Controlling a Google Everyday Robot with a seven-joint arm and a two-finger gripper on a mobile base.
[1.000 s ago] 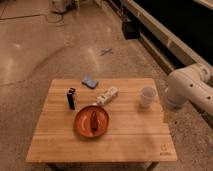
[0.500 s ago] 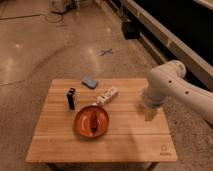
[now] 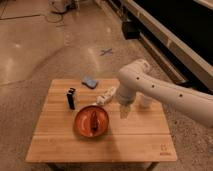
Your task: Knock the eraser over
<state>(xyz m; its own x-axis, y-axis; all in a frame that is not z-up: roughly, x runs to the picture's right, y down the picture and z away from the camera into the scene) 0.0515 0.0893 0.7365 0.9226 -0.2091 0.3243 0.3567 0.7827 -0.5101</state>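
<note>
The eraser (image 3: pixel 71 98) is a small black block with a pale top strip. It stands upright on the left part of the wooden table (image 3: pixel 55 142). My gripper (image 3: pixel 124 111) hangs from the white arm (image 3: pixel 165 95) over the table's right-middle part, right of the orange plate (image 3: pixel 81 128). It is well to the right of the eraser, with the plate and the white wrapped item (image 3: pixel 105 96) between them.
A flat blue pad (image 3: pixel 90 82) lies near the table's far edge. A white cup (image 3: pixel 145 101) stands behind the arm at the right. The orange plate holds a dark red item (image 3: pixel 94 120). A dark wall base runs along the right.
The arm has swung in from the right edge of the table leftward to its right-middle part, now in front of the white cup. The eraser has not moved.
</note>
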